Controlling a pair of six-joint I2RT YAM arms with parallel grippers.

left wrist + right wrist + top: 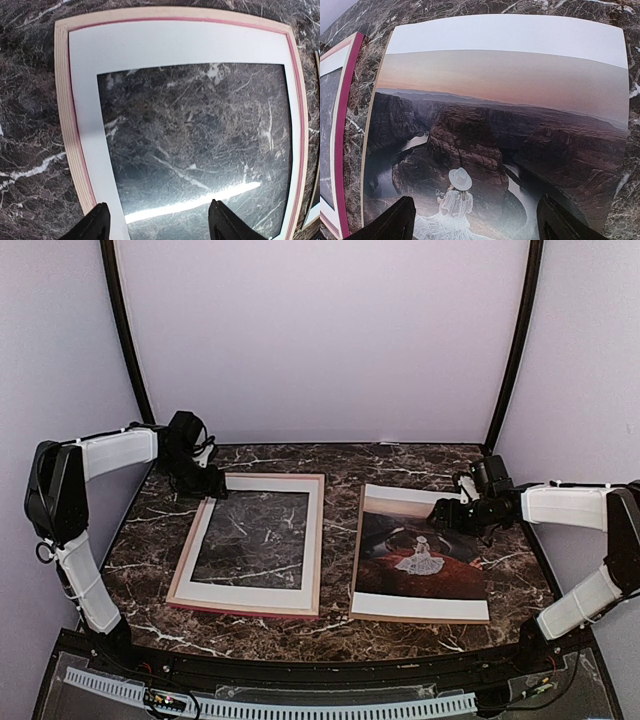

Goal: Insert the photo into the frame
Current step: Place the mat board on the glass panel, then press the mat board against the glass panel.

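Observation:
The frame of thin pink wood lies flat on the left of the marble table, a white mat with a cut-out window inside it. My left gripper hovers over its far left corner. In the left wrist view it is open above the mat and frame, holding nothing. The photo lies face up to the right of the frame, white-dressed figure towards me. My right gripper hangs over its far right part. In the right wrist view it is open above the photo.
A thin brown edge shows under the photo's left side. A narrow strip of marble separates frame and photo. Purple walls and two black poles close the back. The table's front edge runs just before the arm bases.

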